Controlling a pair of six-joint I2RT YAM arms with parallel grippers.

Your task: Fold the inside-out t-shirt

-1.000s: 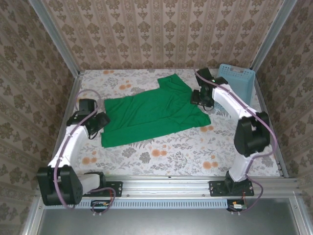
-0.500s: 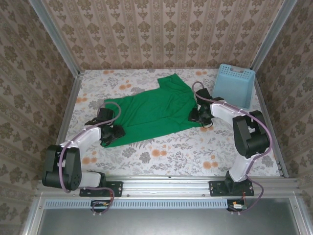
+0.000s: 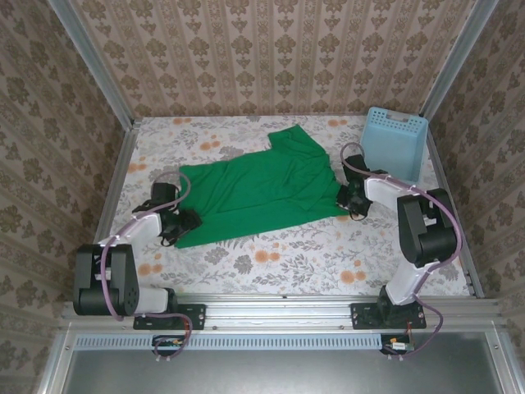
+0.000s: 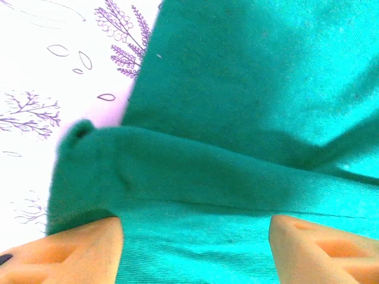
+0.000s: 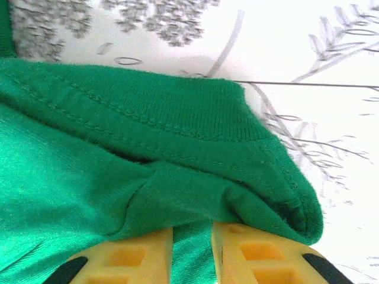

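Top external: we note t-shirt (image 3: 258, 193) partly folded. Left gripper (image 3: 184, 222) at near-left hem, jaws apart; right gripper (image 3: 351, 201) pinches right hem.

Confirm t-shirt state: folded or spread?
Partly folded. The t-shirt lies flat across the table, one sleeve out at the far side, the near side laid over the body.

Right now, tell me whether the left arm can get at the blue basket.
Probably not. The left pincer sits at the near-left corner of the t-shirt, while the basket stands in the far right corner, across the whole garment.
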